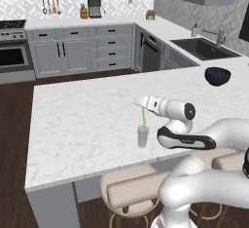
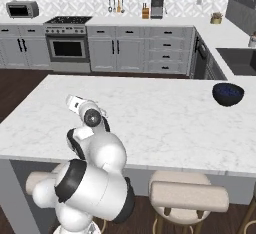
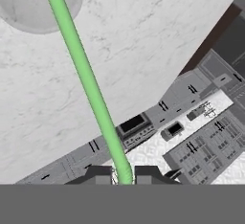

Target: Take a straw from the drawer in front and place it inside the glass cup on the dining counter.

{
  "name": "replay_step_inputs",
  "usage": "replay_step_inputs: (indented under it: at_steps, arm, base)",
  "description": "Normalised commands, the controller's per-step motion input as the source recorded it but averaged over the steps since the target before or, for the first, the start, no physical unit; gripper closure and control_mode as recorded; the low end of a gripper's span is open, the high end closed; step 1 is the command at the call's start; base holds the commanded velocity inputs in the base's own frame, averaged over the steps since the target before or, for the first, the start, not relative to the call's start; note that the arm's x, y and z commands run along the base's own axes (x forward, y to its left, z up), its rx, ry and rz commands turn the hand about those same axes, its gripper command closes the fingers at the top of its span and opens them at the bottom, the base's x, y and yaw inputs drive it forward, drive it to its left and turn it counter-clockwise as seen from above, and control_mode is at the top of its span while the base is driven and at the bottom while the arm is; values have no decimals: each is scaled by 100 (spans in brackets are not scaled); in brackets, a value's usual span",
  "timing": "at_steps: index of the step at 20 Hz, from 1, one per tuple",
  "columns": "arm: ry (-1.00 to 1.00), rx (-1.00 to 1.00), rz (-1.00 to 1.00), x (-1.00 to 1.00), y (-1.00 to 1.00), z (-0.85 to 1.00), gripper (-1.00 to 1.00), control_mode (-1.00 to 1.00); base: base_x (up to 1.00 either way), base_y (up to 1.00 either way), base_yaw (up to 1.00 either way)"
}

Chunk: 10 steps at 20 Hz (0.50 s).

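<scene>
My gripper hovers over the white marble dining counter, shut on the top of the light-green straw. The straw hangs almost straight down, and its lower end reaches the mouth of the clear glass cup near the counter's front edge. In the hand view the straw runs from between my fingertips up across the round cup at the top left, with my gripper closed around it. The drawer is out of view.
A dark blue bowl sits at the counter's far right. Padded stools stand under the front edge beside my base. Behind the counter are grey cabinets, a stove and a sink.
</scene>
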Motion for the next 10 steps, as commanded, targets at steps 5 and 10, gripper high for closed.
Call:
replay_step_inputs:
  at_steps: [5, 10]
  arm:
    - [0, 0, 1, -3, -4, 1, 100, -100]
    - [0, 0, 0, -8, 0, 1, 100, -100]
  base:
    - [0, 0, 0]
    - [0, 0, 0]
